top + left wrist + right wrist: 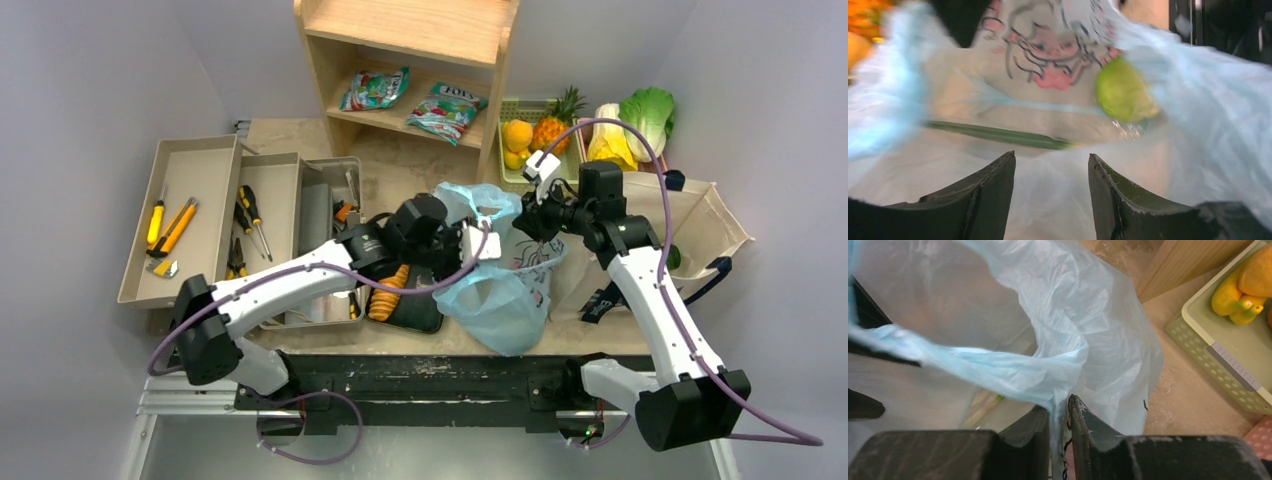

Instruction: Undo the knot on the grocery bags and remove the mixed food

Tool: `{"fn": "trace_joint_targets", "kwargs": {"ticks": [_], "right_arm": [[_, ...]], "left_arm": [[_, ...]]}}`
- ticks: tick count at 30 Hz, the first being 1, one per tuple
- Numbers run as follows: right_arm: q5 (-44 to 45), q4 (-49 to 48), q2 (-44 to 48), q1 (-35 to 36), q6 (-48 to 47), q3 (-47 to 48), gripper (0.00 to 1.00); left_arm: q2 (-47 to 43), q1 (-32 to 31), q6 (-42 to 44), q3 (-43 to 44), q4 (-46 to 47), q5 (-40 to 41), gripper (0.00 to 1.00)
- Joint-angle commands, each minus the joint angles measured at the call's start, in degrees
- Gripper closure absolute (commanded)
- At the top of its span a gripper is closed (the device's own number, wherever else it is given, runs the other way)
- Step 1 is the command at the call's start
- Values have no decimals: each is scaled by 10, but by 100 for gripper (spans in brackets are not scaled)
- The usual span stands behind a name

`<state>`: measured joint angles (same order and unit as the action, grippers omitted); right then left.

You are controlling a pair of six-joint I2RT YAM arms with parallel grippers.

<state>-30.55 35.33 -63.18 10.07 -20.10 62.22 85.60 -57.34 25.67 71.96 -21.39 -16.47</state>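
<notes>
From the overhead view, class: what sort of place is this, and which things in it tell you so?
Probably a robot lab's test cell, not a home: two arms bolted at the table edge, plain grey walls, and mixed props such as a screwdriver tray and a fruit basket.

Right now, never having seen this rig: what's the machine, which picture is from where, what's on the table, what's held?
Two white robot arms, bolted to a table. The wide picture looks down from above and behind; the other two come from a camera on each wrist. On the table: a light-blue plastic bag, a canvas tote, tool trays, a shelf, a green basket of fruit. The right end effector pinches the bag's film. The left end effector stands open against the bag; a green fruit shows inside.
</notes>
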Motion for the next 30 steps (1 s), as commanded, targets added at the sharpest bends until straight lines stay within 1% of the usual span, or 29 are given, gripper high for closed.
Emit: {"fn": "trace_joint_targets", "kwargs": {"ticks": [1, 3, 4, 5, 8, 9, 10, 13, 14, 15, 17, 18, 21, 24, 26, 29, 30], "right_arm": [[7, -15, -3, -1, -19, 27, 69], [15, -8, -6, -1, -11, 44, 38], [23, -4, -6, -2, -3, 54, 32], [30, -1, -3, -2, 5, 64, 30], [46, -1, 15, -1, 39, 89, 29], [33, -11, 23, -1, 56, 92, 30], [17, -22, 30, 1, 78, 95, 33], [-17, -48, 31, 8, 127, 101, 50], [-23, -52, 26, 13, 134, 105, 56], [-32, -52, 17, 17, 135, 109, 67], [-53, -61, 7, 25, 136, 115, 78], [-69, -68, 1, 31, 140, 116, 81], [-98, -62, -14, 77, 129, 122, 88], [-108, -49, -30, 138, 103, 116, 90], [-116, -43, -49, 171, 84, 105, 90], [-96, -38, -89, 220, 66, 99, 91], [-80, -23, -106, 233, 54, 105, 91]], "left_arm": [[-57, 53, -173, -5, 87, 14, 47], [-78, 91, -238, -4, 97, 18, 47], [-88, 103, -250, -5, 98, 21, 47], [-99, 108, -252, -7, 100, 25, 47], [-132, 111, -249, -31, 129, 20, 44], [-138, 111, -244, -36, 138, 16, 44], [-137, 111, -239, -37, 140, 17, 43], [-122, 114, -245, -24, 131, 82, 42], [-117, 123, -259, -19, 126, 99, 42], [-115, 140, -290, -15, 119, 107, 40], [-114, 178, -342, -5, 97, 103, 38], [-115, 191, -357, -4, 87, 102, 37], [-119, 221, -378, -10, 60, 107, 33], [-109, 235, -399, -22, 31, 119, 25], [-95, 246, -425, -24, 11, 115, 23], [-74, 256, -454, -28, -13, 111, 22], [-71, 262, -463, -31, -20, 100, 22]]}}
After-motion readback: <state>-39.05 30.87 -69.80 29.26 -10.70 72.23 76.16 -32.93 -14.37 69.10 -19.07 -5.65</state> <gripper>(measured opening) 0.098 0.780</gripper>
